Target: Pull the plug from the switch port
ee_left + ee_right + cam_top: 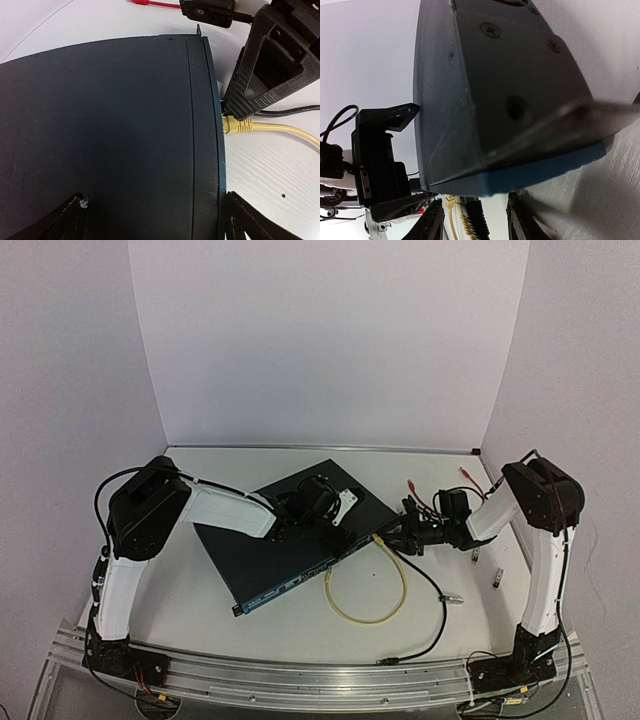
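From the top external view, the switch (262,562) is seen lying flat and askew at the middle of the counter (180,585), its socket face turned toward the near right. The left gripper (318,508) is held over the socket edge of the switch, while the right gripper (398,537) is brought up to the socket face from the right, at the yellow plug (380,538). The yellow cable (403,585) is looped on the counter in front of the switch, and a black cable (440,615) is laid beside it. In the left wrist view, the switch's dark top is seen to fill most of the frame; the left gripper's fingers (55,222) are spread wide apart, one above the top panel and the other beyond the socket edge. The plug is seen seated in its port, with the tip of the right gripper just above it. In the right wrist view, the switch is seen end-on, and the right gripper's fingers (432,222) are held apart on either side of the plug, with a gap left at each side.
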Action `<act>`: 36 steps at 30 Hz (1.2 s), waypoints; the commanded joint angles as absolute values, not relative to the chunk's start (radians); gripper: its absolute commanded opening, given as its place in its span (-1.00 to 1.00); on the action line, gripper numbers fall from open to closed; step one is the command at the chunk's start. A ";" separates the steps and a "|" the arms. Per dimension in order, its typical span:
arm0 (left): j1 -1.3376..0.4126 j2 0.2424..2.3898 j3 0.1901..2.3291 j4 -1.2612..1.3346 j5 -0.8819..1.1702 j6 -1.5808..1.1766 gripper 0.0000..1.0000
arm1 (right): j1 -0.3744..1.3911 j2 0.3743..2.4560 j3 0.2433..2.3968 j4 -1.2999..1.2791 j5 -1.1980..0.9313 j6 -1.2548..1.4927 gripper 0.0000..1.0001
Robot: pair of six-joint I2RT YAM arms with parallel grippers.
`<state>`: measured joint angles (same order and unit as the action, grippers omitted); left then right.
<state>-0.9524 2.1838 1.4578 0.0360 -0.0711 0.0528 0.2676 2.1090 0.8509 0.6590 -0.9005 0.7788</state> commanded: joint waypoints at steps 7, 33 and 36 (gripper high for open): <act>-0.925 2.252 1.414 -0.107 -0.070 0.018 0.86 | 0.272 2.148 0.831 0.717 -0.821 0.853 -0.26; -0.925 2.260 1.415 -0.117 -0.069 0.019 0.86 | 0.273 2.194 0.827 0.816 -0.816 0.946 -0.41; -0.925 2.261 1.417 -0.118 -0.069 0.020 0.85 | 0.272 2.195 0.816 0.820 -0.820 0.934 -0.41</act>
<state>-0.9508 2.1876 1.4578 0.0441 -0.0725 0.0515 0.2695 2.1525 0.8340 0.8236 -0.8950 0.9446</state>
